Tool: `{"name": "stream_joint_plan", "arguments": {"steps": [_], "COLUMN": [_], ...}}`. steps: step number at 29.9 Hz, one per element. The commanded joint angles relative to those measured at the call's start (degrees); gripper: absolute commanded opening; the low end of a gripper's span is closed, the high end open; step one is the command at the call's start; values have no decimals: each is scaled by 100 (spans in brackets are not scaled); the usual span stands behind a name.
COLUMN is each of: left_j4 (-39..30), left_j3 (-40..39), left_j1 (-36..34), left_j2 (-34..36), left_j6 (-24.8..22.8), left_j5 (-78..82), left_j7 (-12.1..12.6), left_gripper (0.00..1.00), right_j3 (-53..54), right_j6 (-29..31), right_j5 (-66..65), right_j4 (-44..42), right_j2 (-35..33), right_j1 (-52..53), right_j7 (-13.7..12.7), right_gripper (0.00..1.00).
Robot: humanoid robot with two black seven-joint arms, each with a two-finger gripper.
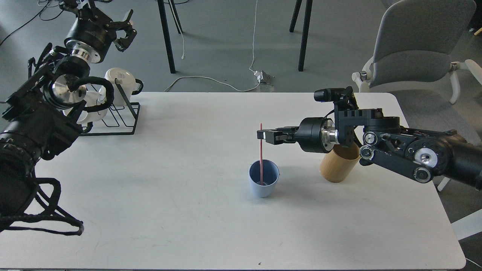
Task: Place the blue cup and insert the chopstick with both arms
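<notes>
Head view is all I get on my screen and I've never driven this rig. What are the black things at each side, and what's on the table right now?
This single picture looks forward and down from the robot's own head. The black jointed things are its two arms. The right gripper grips a thin pink chopstick standing upright with its lower end inside the blue cup. The left gripper is raised off to the side, open and empty. On the white table also stand a tan bamboo cylinder, partly hidden behind the right arm, and a black wire rack with white mugs.
</notes>
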Motion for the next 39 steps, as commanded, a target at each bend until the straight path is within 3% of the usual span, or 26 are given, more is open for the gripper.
{"name": "stream_joint_plan", "arguments": {"steps": [1, 7, 12, 18, 24, 30, 33, 36, 39], "left_j4": [0, 0, 0, 17, 26, 26, 0, -9, -9], "left_j3": [-8, -8, -8, -8, -8, -25, -25, -17, -51], "left_j1": [9, 9, 0, 26, 44, 35, 26, 18, 18], "left_j2": [79, 62, 18, 18, -26, -97, -105, -158, -114], "left_j6": [0, 0, 0, 0, 0, 0, 0, 0, 0], "left_j5": [0, 0, 0, 0, 0, -8, -17, -17, -17], "left_j7": [0, 9, 0, -17, -18, -35, -70, -70, -70], "left_gripper": [99, 99, 99, 99, 99, 99, 99, 99, 99], "right_j3": [498, 1842, 2749, 3039, 3260, 3303, 3312, 3356, 3592], "right_j6": [0, 175, 167, 114, 114, 202, 455, 1218, 1218], "right_j5": [52, 727, 2096, 4601, 6210, 7810, 8540, 9025, 9026], "right_j4": [258, 250, -22, -803, -1911, -2263, -2675, -3492, -4195], "right_j2": [-305, -939, -1229, -1264, -1255, -1255, -1177, -766, -185], "right_j1": [5, 40, -12, -284, -346, -627, -750, -795, -733], "right_j7": [4, 22, 13, 92, 92, 39, 22, 22, 13], "right_gripper": [100, 99, 100, 100, 100, 100, 100, 100, 100]}}
